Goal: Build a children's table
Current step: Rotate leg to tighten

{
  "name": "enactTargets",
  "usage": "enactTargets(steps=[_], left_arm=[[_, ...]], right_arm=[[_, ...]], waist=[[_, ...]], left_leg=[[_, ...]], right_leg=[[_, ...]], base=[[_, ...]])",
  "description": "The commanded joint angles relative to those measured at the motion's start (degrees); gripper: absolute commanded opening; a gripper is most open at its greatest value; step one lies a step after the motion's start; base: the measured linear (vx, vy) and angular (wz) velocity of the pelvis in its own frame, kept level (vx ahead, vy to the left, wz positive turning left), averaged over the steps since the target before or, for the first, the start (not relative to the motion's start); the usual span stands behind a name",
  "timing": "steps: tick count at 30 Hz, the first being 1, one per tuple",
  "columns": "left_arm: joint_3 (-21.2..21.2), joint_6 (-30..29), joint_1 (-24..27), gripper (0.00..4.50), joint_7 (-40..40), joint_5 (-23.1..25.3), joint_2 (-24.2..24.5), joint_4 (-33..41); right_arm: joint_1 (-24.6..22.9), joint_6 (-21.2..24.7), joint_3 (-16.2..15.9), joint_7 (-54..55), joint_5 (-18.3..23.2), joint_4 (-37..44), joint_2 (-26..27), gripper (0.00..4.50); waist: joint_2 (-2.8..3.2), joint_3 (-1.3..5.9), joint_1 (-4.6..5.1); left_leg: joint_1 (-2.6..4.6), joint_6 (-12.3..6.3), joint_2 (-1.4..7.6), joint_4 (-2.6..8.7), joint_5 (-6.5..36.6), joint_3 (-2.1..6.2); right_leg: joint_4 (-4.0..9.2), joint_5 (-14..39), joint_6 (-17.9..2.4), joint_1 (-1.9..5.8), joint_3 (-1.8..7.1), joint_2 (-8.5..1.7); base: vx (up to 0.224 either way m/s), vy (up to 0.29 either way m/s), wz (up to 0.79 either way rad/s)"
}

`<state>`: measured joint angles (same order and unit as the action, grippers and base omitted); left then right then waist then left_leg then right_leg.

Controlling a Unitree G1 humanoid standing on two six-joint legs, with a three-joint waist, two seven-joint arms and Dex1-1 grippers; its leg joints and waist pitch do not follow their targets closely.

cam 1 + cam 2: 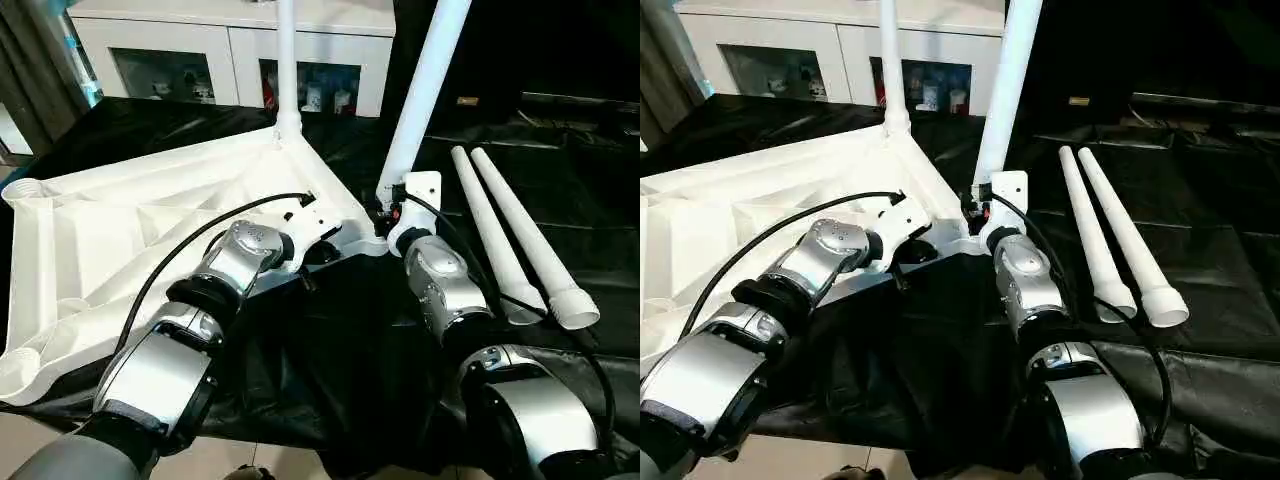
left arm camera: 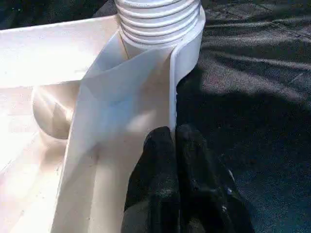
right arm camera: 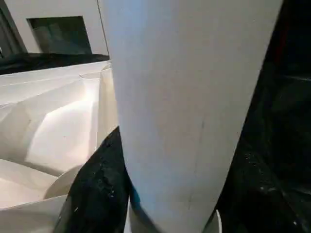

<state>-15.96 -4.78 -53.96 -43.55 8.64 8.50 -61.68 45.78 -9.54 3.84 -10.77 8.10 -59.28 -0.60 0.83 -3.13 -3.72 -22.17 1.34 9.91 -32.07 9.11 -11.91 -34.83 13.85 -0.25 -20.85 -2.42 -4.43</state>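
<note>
Two of the four long white tapered plastic tube legs are up at corners of the white ribbed plastic rectangular tabletop (image 1: 150, 225), which lies underside-up on the black-draped work table (image 1: 330, 340): one far leg (image 1: 287, 60) stands upright in the far corner socket, and the near leg (image 1: 425, 85), leaning slightly, sits at the near right corner. Remaining two spare legs (image 1: 520, 235) lie side by side on the cloth to the right, well apart from the tabletop. Right gripper (image 1: 392, 208) is clamped around the near leg low down; in the right wrist view a black finger (image 3: 99, 189) presses against the tube on one side. Left gripper (image 2: 177, 141), fingers together, holds the tabletop's rim wall just beside that corner, where the left wrist view shows the threaded leg end (image 2: 158, 19) entering the corner socket. Judgement: step in hand is seating the second leg, threads still exposed, so not yet fully home. Next move likely calls for turning the leg about its own axis while holding it square to the socket, with the left gripper bracing the tabletop against rotation; cross-threading looks the main risk given the lean.
</note>
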Motion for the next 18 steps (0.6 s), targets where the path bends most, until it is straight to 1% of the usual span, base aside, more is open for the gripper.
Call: enactTargets(steps=[1, 2, 3, 4, 6, 7, 8, 9, 10, 12, 13, 14, 15, 16, 17, 18], left_arm=[[0.61, 1.01, -1.18, 0.0, 1.62, 0.45, -0.4, 0.67], [0.61, 1.03, -1.18, 0.0, 1.61, 0.45, -0.39, 0.67], [0.47, 2.23, -0.47, 0.0, 0.09, 0.32, -0.03, 1.43], [0.47, 2.25, -0.44, 0.0, 0.05, 0.31, -0.02, 1.47], [0.42, 2.65, 0.3, 0.0, -0.97, 0.09, 0.47, 2.37], [0.4, 2.75, 0.35, 0.0, -1.06, 0.08, 0.51, 2.42], [0.35, 3.19, 0.62, 0.0, -1.64, 0.0, 0.75, 2.7], [0.34, 3.27, 0.72, 0.0, -1.83, -0.04, 0.84, 2.8], [0.33, 3.59, 0.94, 0.0, -2.19, -0.09, 1.07, 3.0], [0.26, 4.9, 1.72, 0.0, -3.49, -0.19, 2.02, 3.57], [0.21, 5.7, 1.96, 0.0, -4.23, -0.29, 2.28, 3.74], [0.25, 6.08, 2.12, 0.0, -4.76, -0.36, 2.46, 3.85], [0.26, 6.4, 2.38, 0.0, -5.18, -0.38, 2.77, 4.04], [0.25, 6.86, 2.7, 0.0, -5.73, -0.42, 3.05, 4.34], [0.26, 6.94, 2.94, 0.0, -6.0, -0.45, 3.29, 4.59], [0.24, 7.04, 3.03, 0.0, -6.16, -0.46, 3.38, 4.7]], right_arm=[[-3.17, 3.15, -1.61, -2.88, -0.85, -6.04, 2.51, 2.58], [-3.16, 3.13, -1.61, -2.91, -0.85, -6.06, 2.51, 2.66], [-2.6, 2.0, -1.82, -5.21, -1.12, -5.91, 2.41, 2.94], [-2.59, 1.98, -1.82, -5.28, -1.12, -5.89, 2.4, 3.02], [-2.31, 1.18, -1.78, -7.93, -0.81, -5.07, 2.22, 3.13], [-2.31, 1.12, -1.78, -8.1, -0.79, -5.01, 2.21, 3.13], [-2.29, 0.86, -1.72, -9.11, -0.6, -4.57, 2.08, 3.25], [-2.28, 0.81, -1.69, -9.46, -0.51, -4.38, 2.02, 3.25], [-2.27, 0.64, -1.59, -10.29, -0.32, -4.01, 1.86, 3.48], [-2.41, -0.04, -1.58, -13.41, 0.11, -2.67, 0.89, 3.53], [-2.46, -0.23, -1.53, -14.23, 0.21, -2.34, 0.59, 3.56], [-2.49, -0.35, -1.41, -14.91, 0.27, -2.1, 0.37, 3.65], [-2.63, -0.51, -1.46, -15.85, 0.25, -1.53, -0.12, 3.87], [-2.77, -0.65, -1.5, -16.64, 0.15, -1.07, -0.64, 3.91], [-2.89, -0.75, -1.51, -17.22, 0.07, -0.67, -1.15, 3.94], [-2.94, -0.73, -1.5, -17.42, 0.09, -0.53, -1.32, 4.01]], waist=[[0.72, 2.68, 0.15], [0.76, 2.78, 0.14], [0.65, 3.12, 0.17], [0.64, 3.15, 0.21], [0.69, 3.07, 0.22], [0.54, 3.19, 0.23], [0.59, 3.19, 0.24], [0.61, 3.19, 0.25], [0.53, 3.37, 0.24], [0.47, 3.54, 0.31], [0.48, 3.62, 0.33], [0.45, 3.71, 0.36], [0.44, 4.01, 0.34], [0.37, 4.14, 0.31], [0.38, 4.31, 0.21], [0.42, 4.34, 0.13]], left_leg=[[1.78, 1.36, 4.14, 4.54, 19.66, 2.32], [1.7, 1.27, 4.19, 4.49, 18.93, 2.34], [1.53, 0.39, 4.09, 4.23, 16.43, 2.27], [1.47, -0.06, 4.07, 4.09, 15.72, 2.19], [1.39, -1.19, 4.06, 3.96, 14.87, 2.11], [1.4, -1.66, 4.13, 3.89, 14.5, 2.12], [1.39, -1.87, 4.12, 3.84, 14.23, 2.11], [1.39, -2.16, 4.13, 3.82, 14.0, 2.09], [1.38, -2.45, 4.19, 3.71, 13.14, 2.11], [1.32, -3.22, 4.14, 3.47, 11.74, 2.06], [1.17, -4.02, 4.06, 3.27, 10.47, 2.02], [1.11, -4.41, 4.04, 3.12, 9.69, 1.99], [1.01, -5.85, 3.99, 2.68, 6.83, 1.98], [1.0, -6.41, 3.97, 2.51, 5.87, 1.93], [0.82, -7.57, 3.95, 2.2, 4.06, 1.93], [0.82, -8.01, 3.96, 2.1, 3.6, 1.88]], right_leg=[[4.72, 4.85, -13.49, 0.56, 2.72, -4.9], [4.61, 3.89, -13.73, 0.63, 2.74, -5.0], [4.19, -0.26, -14.34, 1.02, 2.58, -4.92], [4.06, -1.5, -14.59, 1.04, 2.56, -4.89], [3.98, -2.96, -15.14, 1.11, 2.5, -4.97], [3.91, -2.99, -15.43, 1.22, 2.46, -5.07], [3.92, -2.97, -15.54, 1.23, 2.46, -5.07], [3.92, -2.78, -15.69, 1.26, 2.44, -5.03], [3.75, -3.52, -15.93, 1.38, 2.42, -5.07], [3.5, -5.56, -16.27, 1.49, 2.33, -4.98], [3.33, -7.47, -16.47, 1.56, 2.3, -5.01], [3.16, -8.71, -16.59, 1.61, 2.28, -4.99], [2.57, -13.06, -16.95, 1.68, 2.16, -4.89], [2.41, -14.73, -17.06, 1.68, 2.12, -4.83], [1.96, -17.99, -17.23, 1.71, 2.0, -4.72], [1.86, -19.16, -17.34, 1.59, 1.94, -4.66]], base=[[0.0, 0.0, 0.0], [0.0, 0.0, 0.0], [0.0, 0.0, 0.0], [0.0, 0.0, 0.0], [0.0, 0.0, 0.0], [0.0, 0.0, 0.0], [0.0, 0.0, 0.0], [0.0, 0.0, 0.0], [0.0, 0.0, 0.0], [0.0, 0.0, 0.0], [0.0, 0.0, 0.0], [0.0, 0.0, 0.0], [0.0, 0.0, 0.0], [0.0, 0.0, 0.0], [0.0, 0.0, 0.0], [0.0, 0.0, 0.0]])
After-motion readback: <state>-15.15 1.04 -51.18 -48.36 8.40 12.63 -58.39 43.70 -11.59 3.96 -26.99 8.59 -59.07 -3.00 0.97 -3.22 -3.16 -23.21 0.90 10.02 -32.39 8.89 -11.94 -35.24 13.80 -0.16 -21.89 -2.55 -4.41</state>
